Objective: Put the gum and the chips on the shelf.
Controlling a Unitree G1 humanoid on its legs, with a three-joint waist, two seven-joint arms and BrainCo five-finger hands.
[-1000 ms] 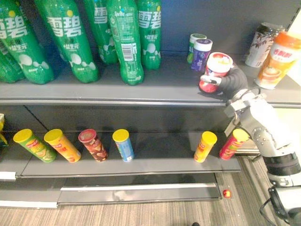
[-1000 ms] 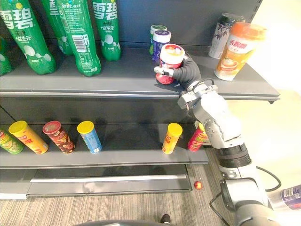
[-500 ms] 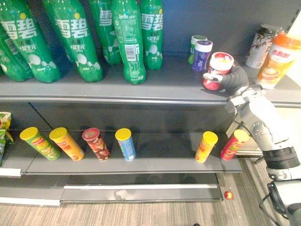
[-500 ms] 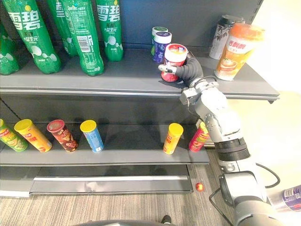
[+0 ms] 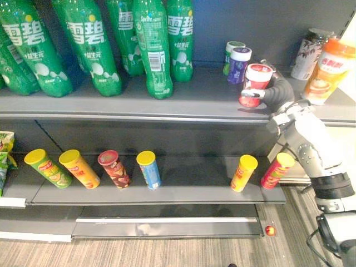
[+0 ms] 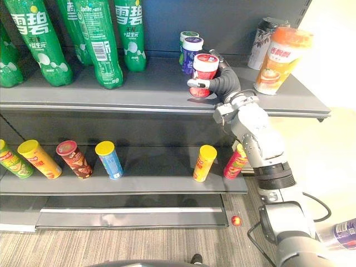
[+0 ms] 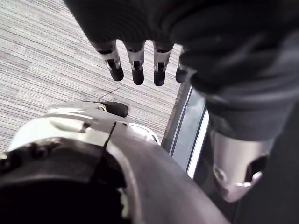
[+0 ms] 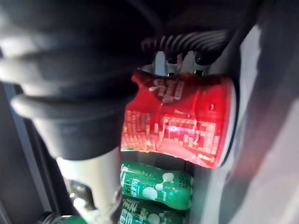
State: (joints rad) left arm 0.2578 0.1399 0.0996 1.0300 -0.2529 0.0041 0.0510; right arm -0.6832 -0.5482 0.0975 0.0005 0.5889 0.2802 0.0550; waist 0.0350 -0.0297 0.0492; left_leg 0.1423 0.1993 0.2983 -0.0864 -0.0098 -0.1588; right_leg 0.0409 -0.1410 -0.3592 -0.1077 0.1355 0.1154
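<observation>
A red gum jar (image 5: 257,82) with a white lid stands upright on the upper shelf (image 5: 139,105), to the right of centre. My right hand (image 5: 278,94) reaches in from the right and is still at the jar: the thumb lies across its front, and the fingers (image 6: 214,55) stand straight behind it, one tip showing past the lid. The right wrist view shows the jar (image 8: 187,121) close between thumb and fingers. Several chip cans lie on the lower shelf, among them a yellow can (image 5: 243,172) and a pink can (image 5: 276,170). My left hand (image 7: 135,65) hangs over the floor with straight fingers.
Two more gum jars, purple (image 5: 239,64) and green (image 5: 231,51), stand just behind the red one. An orange cup (image 5: 328,69) and a can stand at the shelf's right end. Green bottles (image 5: 153,50) fill its left half. A small red ball (image 5: 270,230) lies on the floor.
The red jar has gone from tilted in my right hand to upright on the shelf. The fingers behind it have straightened. The view has shifted slightly.
</observation>
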